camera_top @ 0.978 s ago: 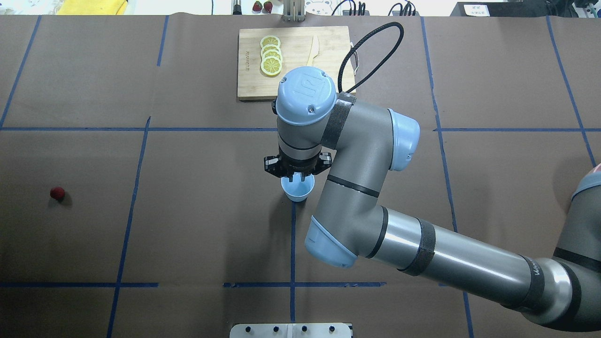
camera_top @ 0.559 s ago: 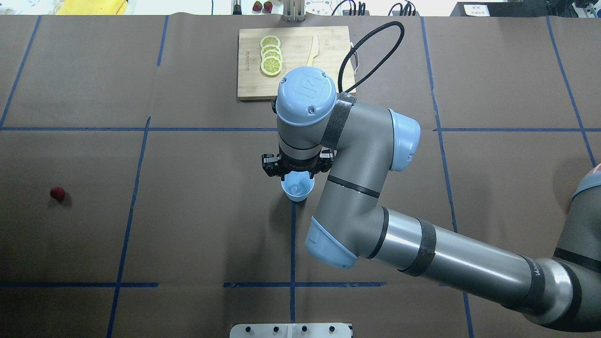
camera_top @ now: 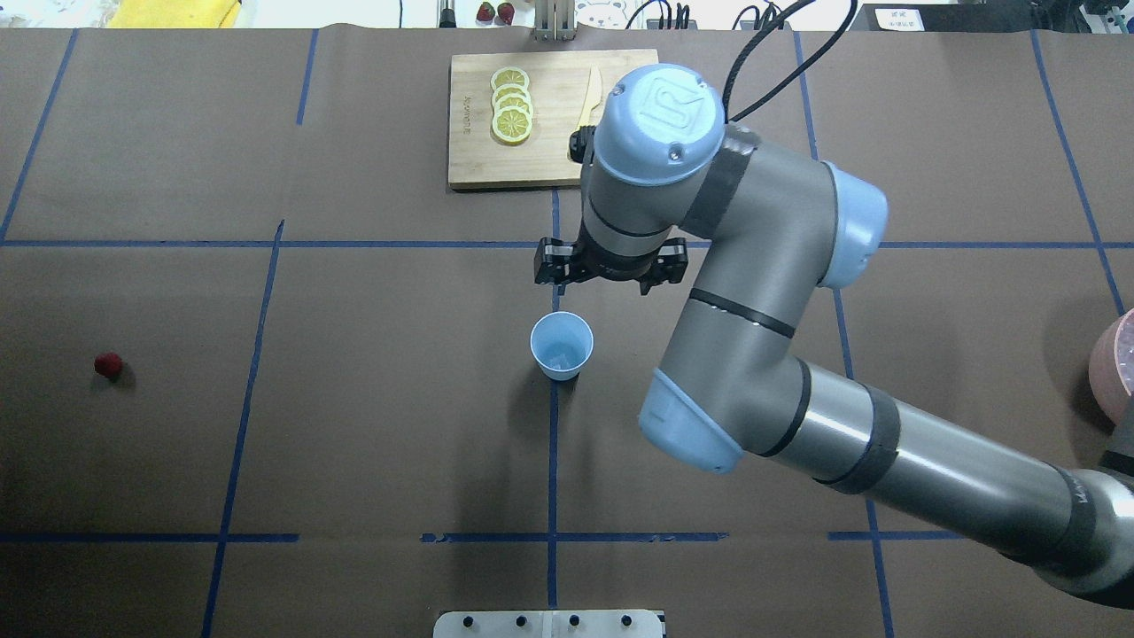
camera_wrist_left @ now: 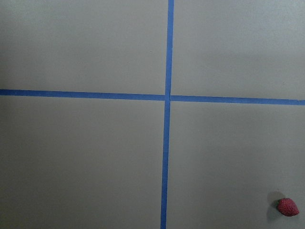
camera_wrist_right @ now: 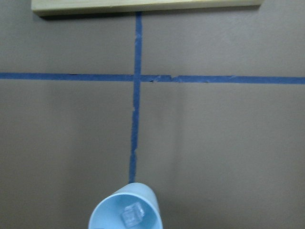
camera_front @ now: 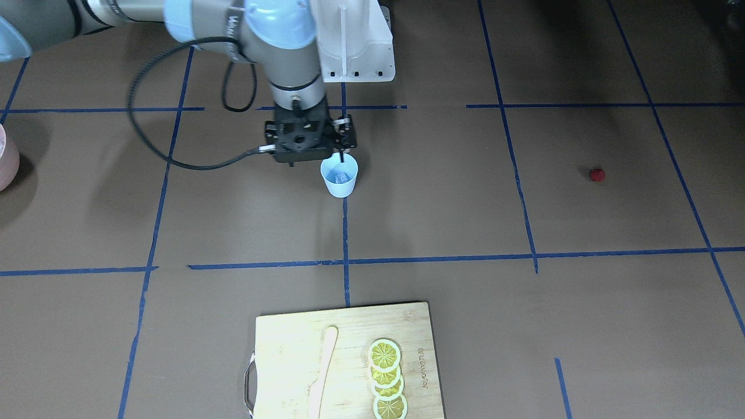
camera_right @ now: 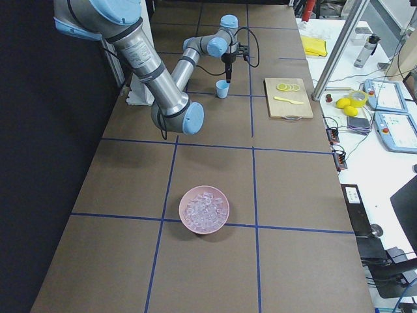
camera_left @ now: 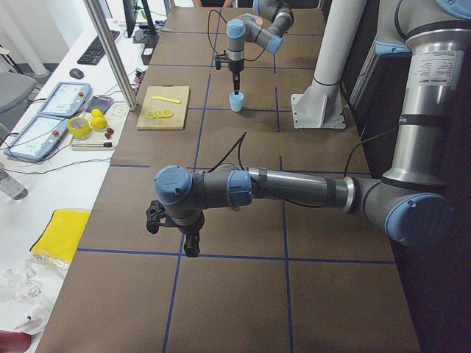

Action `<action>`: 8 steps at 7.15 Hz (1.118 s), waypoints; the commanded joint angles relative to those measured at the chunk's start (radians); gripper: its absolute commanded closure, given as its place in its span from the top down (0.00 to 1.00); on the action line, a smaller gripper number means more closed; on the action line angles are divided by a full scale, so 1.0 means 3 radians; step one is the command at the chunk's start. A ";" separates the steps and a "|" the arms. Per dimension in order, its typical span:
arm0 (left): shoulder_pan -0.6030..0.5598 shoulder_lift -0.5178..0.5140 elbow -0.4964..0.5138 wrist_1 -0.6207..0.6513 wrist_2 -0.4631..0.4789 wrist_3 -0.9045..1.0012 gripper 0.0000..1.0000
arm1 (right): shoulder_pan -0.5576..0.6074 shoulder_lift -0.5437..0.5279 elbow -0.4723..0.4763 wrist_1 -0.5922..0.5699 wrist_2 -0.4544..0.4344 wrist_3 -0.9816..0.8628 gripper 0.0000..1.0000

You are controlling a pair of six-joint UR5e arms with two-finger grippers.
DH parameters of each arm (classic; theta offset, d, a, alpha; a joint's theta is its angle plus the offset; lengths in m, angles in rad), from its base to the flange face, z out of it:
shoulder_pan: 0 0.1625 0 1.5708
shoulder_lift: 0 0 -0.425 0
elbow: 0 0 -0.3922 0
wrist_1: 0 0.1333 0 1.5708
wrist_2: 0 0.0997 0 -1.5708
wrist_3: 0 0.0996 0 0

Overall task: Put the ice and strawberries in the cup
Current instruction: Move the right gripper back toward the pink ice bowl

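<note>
Overhead exterior shows one ice cube point(camera_top: 558, 359) in the cup point(camera_top: 562, 346) and my right pincer point(camera_front: 307, 152) spread empty just beyond it, so my left pincer point(camera_left: 176, 232), whose gape I cannot tell, should straddle the strawberry point(camera_top: 108, 364) far left of the cup squarely and close gently lest it roll.

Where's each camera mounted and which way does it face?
Front-facing: across the table, steeply down on the cup; right arm at top.
Overhead: above and behind, facing forward-down; right arm enters from right.
Exterior left: table's end; left arm near, right far.
Exterior right: opposite end; pink bowl near, right arm beyond.
Left wrist: down on tape, strawberry; no body.
Right wrist: down on cup holding ice; no body.
Front-facing and overhead share cutting board, strawberry.
</note>
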 commanded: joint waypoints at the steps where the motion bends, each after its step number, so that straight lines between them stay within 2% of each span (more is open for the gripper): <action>1: 0.0000 -0.0007 -0.0022 0.0000 0.0001 -0.0006 1.00 | 0.0255 -0.0251 0.0380 -0.0371 0.0005 -0.0431 0.99; 3: 0.0000 -0.0012 -0.0032 0.0000 -0.0004 -0.0001 1.00 | 0.0511 -0.0679 0.0819 -0.0501 0.0020 -0.0948 0.99; 6: 0.0000 -0.0002 -0.0078 0.0000 -0.0004 -0.0006 1.00 | 0.0996 -0.1466 0.1143 -0.0450 0.0204 -0.1899 0.99; 7: 0.0000 -0.0002 -0.0088 0.0000 -0.0004 -0.0006 1.00 | 0.1200 -0.1757 0.1184 -0.0353 0.0311 -0.2195 0.99; 8: 0.0000 -0.0002 -0.0093 -0.0005 -0.0004 -0.0006 1.00 | 0.1430 -0.2155 0.1174 0.0088 0.0484 -0.2457 0.99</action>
